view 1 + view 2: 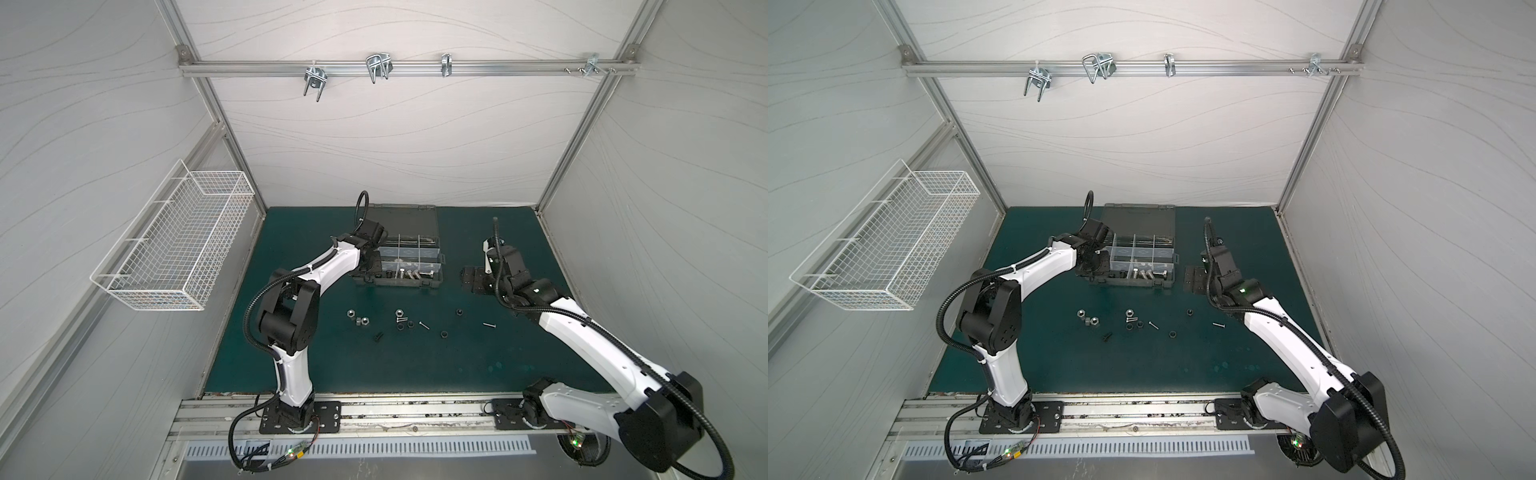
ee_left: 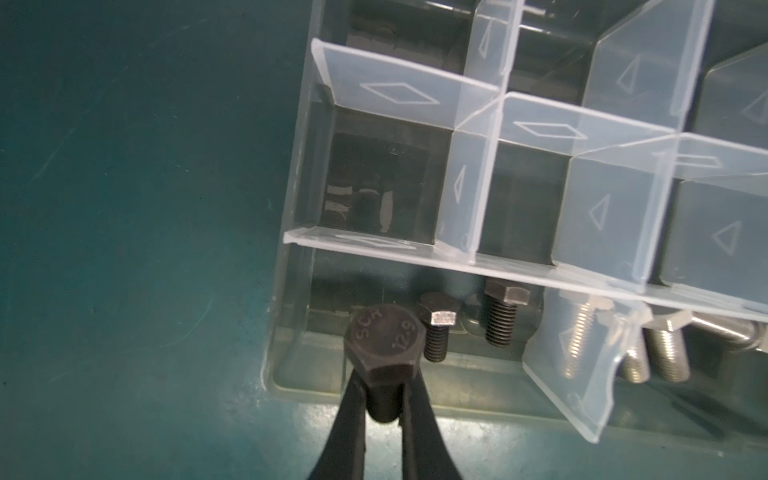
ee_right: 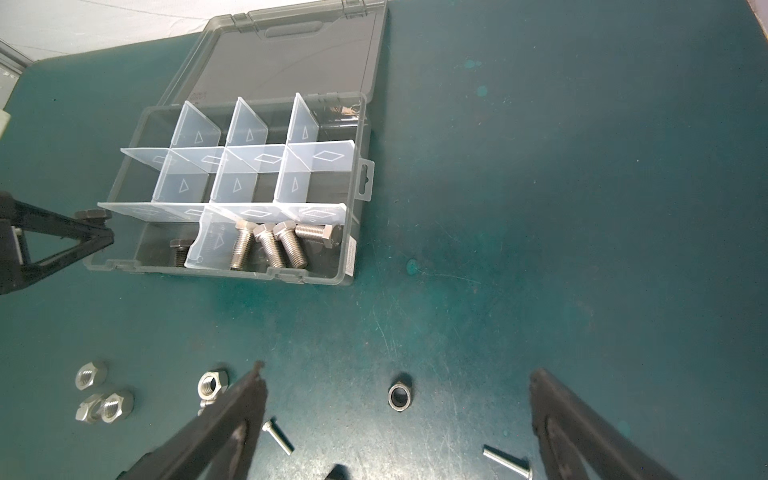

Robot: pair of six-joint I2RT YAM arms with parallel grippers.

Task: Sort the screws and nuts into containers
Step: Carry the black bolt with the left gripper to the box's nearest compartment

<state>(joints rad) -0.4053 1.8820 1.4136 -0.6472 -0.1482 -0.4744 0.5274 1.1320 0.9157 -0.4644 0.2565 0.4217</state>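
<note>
Pinching a black bolt [image 2: 384, 345], the left gripper [image 2: 384, 388] hangs over the case [image 3: 291, 276] corner.

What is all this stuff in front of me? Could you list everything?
Mat: one, green, covers the table.
Case: one, dark grey, lid open, back of mat.
Silver bolts: four, case's front right compartment.
Black bolts: four; two in the case's front left compartment, one on the mat, one held.
Silver nuts: four, on the mat before the case.
Black nuts: four, scattered on the mat.
Thin screws: three, silver, on the mat.
Hooks: about four, silver, back rail.
Basket: one, white wire, left wall.
Left gripper: black, shut on a black bolt at the case's front left corner.
Right gripper: black, open, over the mat.
</note>
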